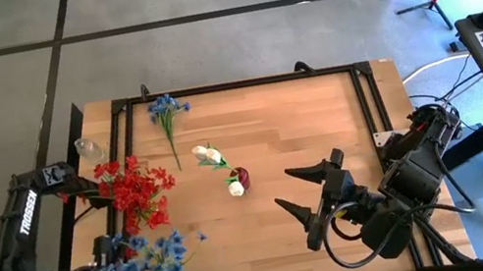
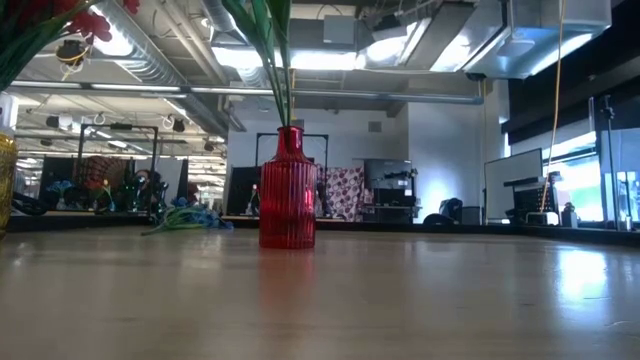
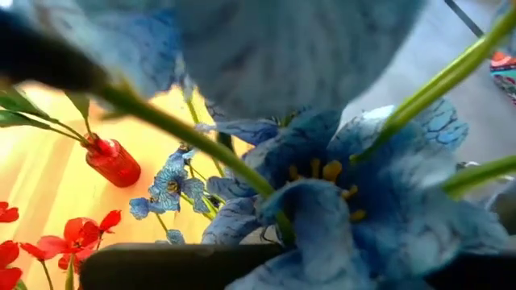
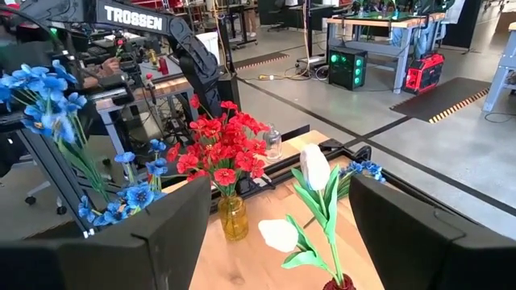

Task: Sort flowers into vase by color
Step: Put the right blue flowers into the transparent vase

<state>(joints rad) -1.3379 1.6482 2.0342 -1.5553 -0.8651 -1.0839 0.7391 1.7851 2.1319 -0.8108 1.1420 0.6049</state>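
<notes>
Blue flowers (image 3: 322,185) fill the left wrist view, so close that the left gripper (image 1: 110,268), clenched at the desk's near-left corner, appears to be grasping their stems. Red flowers (image 1: 137,192) stand bunched in a yellow vase (image 4: 233,216) by the left edge; white flowers (image 1: 210,156) sit in the red vase (image 2: 288,190) mid-desk. One blue sprig (image 1: 166,114) still lies flat near the far edge, so blue looks unfinished. The right gripper (image 1: 317,197) waits released over bare, roomy desk (image 1: 319,122) on the right.
</notes>
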